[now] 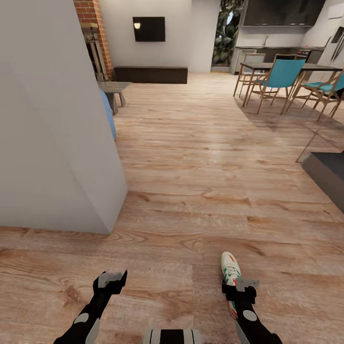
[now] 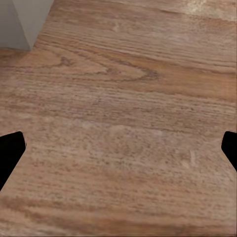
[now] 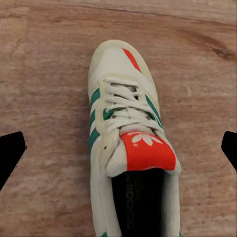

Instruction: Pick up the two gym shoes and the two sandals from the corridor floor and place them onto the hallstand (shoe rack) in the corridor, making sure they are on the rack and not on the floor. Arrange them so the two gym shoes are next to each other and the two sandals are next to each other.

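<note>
One gym shoe (image 3: 129,143) lies on the wood floor (image 1: 200,157), toe pointing away from the robot, right under the right gripper (image 1: 240,290). That claw is wide apart w/ nothing in it, one finger on each side of the shoe. The left gripper (image 1: 111,279) is apart too, over bare floor, holding nothing. A grey wall corner (image 1: 57,134) stands to the left. Step looks like: grab 1st shoe. Next move prob needs the right arm to go down & close on the shoe's sides near the laces
</note>
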Controlling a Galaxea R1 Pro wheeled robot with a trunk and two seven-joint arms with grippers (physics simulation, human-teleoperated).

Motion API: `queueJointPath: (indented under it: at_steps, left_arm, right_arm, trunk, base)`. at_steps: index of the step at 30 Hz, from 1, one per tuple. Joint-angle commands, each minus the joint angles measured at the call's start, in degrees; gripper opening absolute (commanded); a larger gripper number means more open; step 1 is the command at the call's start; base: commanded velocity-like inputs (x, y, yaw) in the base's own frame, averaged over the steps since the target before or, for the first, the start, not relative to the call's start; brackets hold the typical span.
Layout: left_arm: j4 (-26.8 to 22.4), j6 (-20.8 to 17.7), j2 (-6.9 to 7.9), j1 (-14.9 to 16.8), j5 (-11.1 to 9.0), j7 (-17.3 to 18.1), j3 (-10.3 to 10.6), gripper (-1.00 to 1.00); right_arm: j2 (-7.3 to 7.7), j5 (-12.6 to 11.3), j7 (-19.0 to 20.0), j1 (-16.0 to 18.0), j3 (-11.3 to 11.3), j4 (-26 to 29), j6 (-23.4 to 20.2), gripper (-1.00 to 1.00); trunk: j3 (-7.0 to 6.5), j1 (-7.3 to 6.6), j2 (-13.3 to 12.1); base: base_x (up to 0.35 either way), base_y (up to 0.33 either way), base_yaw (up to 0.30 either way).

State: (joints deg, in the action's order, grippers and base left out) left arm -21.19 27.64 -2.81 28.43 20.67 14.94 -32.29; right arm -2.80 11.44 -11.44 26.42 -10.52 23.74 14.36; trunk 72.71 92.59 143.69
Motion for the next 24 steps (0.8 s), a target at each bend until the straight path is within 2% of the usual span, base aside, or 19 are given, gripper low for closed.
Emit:
queueJointPath:
  at_steps: [1, 6, 10, 11, 15, 24]
  left_arm:
    - [-0.04, 0.09, -0.11, 0.08, 0.22, 0.44, -0.5, 1.0]
    - [-0.02, -0.04, -0.3, 1.05, 0.18, 0.43, -0.5, 1.0]
    - [0.12, -0.14, -0.45, 2.86, 0.18, 0.35, -0.54, 1.0]
    - [0.58, -0.49, -0.54, 4.73, 0.22, 0.27, -0.56, 1.0]
    - [0.81, -1.47, -0.86, 6.41, 0.32, 0.29, -0.52, 1.0]
    - [0.96, -3.14, -1.12, 8.0, 0.44, 0.43, -0.06, 1.0]
  right_arm:
    - [-0.09, 0.6, -0.08, 0.03, -0.38, 0.39, -0.15, 1.0]
    - [-0.12, 0.63, -0.07, 0.03, -0.38, 1.23, -0.96, 1.0]
    - [-0.05, 0.73, -0.07, 0.04, -0.33, 0.92, -1.18, 1.0]
    - [0.0, 0.76, -0.07, 0.04, -0.3, 0.09, -1.07, 1.0]
    - [0.06, 0.77, -0.07, 0.04, -0.29, -0.61, -0.97, 1.0]
    - [0.23, 0.84, -0.12, 0.04, -0.21, -1.11, -0.86, 1.0]
  trunk:
    - [0.35, 0.01, 0.03]
    - [1.86, 0.14, 0.1]
    - [3.07, 0.24, 0.15]
    - [3.37, 0.27, 0.17]
    - [4.58, 0.37, 0.22]
    - [7.32, 0.6, 0.34]
  base:
    - [0.0, 0.0, 0.142]
    - [0.0, 0.0, 0.142]
    - [0.0, 0.0, 0.142]
    - [0.0, 0.0, 0.142]
    - [0.0, 0.0, 0.142]
    - [0.0, 0.0, 0.138]
